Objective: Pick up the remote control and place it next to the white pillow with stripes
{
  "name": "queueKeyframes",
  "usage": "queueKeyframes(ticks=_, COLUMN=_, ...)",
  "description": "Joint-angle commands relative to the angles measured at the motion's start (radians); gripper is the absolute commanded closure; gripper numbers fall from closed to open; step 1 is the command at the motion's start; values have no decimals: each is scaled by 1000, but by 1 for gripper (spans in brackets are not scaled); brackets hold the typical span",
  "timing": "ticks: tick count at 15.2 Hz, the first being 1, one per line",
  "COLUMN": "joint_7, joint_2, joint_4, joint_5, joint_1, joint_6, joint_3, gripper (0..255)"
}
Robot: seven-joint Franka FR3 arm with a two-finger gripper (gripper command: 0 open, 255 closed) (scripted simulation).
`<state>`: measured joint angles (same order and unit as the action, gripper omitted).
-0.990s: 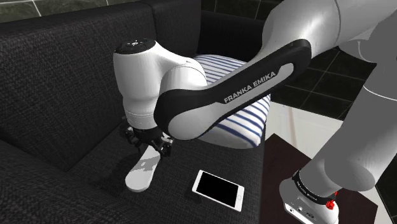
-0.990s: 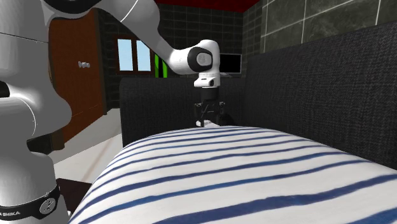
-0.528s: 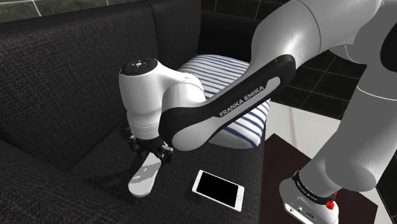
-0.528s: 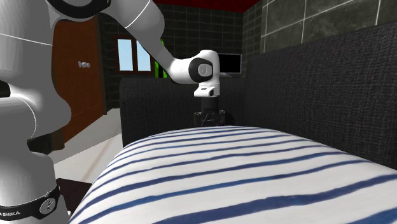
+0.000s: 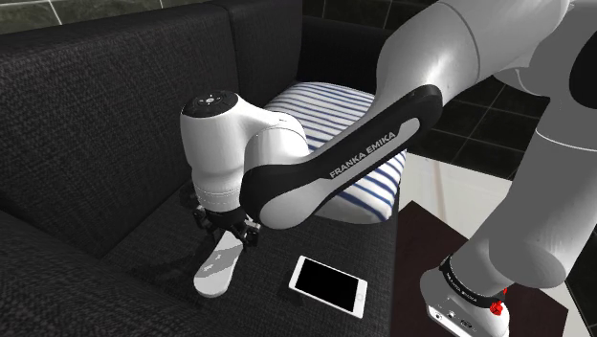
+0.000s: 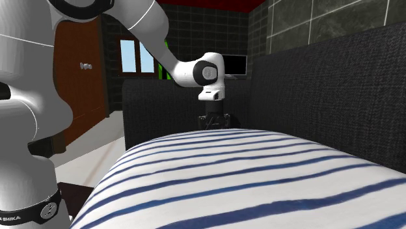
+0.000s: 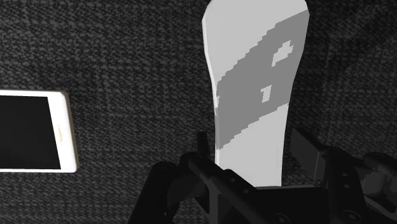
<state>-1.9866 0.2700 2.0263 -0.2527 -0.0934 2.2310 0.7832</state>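
**Shoulder view:** The robot arm (image 5: 316,172) bends low over a dark sofa (image 5: 86,124). Its fingers (image 5: 247,234) are poised at the upper end of a pale remote (image 5: 216,268). The remote lies flat on the seat cushion, and its long axis runs away from the fingers toward the view's lower left. A white-rimmed phone (image 5: 328,284) lies near it on the view's right. The blue-striped white pillow (image 5: 375,182) sits behind the arm, further up the seat.

**Second exterior view:** The pillow (image 6: 247,182) fills the foreground. Beyond it the arm (image 6: 209,71) points straight down at the seat, with its lower end dipping behind the pillow's crest.

**Wrist view:** The fingers (image 7: 306,151) stand apart, released, one on each side of the narrow near end of the remote (image 7: 257,83). One finger looks very close to the remote's edge, while the other shows a clear gap, so nothing is clasped yet. The remote's length runs straight ahead from between the fingers, crosswise to the line on which they close. Closing them should pinch its narrow width. The phone (image 7: 32,130) lies well off to one side, out of the fingers' path.
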Motion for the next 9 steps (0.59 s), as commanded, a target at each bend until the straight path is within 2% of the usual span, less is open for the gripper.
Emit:
queueKeyframes(ticks=1, joint_7=0, joint_2=0, joint_4=0, joint_5=0, joint_1=0, joint_6=0, joint_3=0, gripper=0)
queueKeyframes(ticks=6, joint_7=0, joint_2=0, joint_4=0, joint_5=0, joint_1=0, joint_6=0, joint_3=0, gripper=0)
queueKeyframes(ticks=9, joint_7=42, joint_2=-65, joint_4=-38, joint_5=64, joint_1=24, joint_6=-82, joint_3=26, gripper=0)
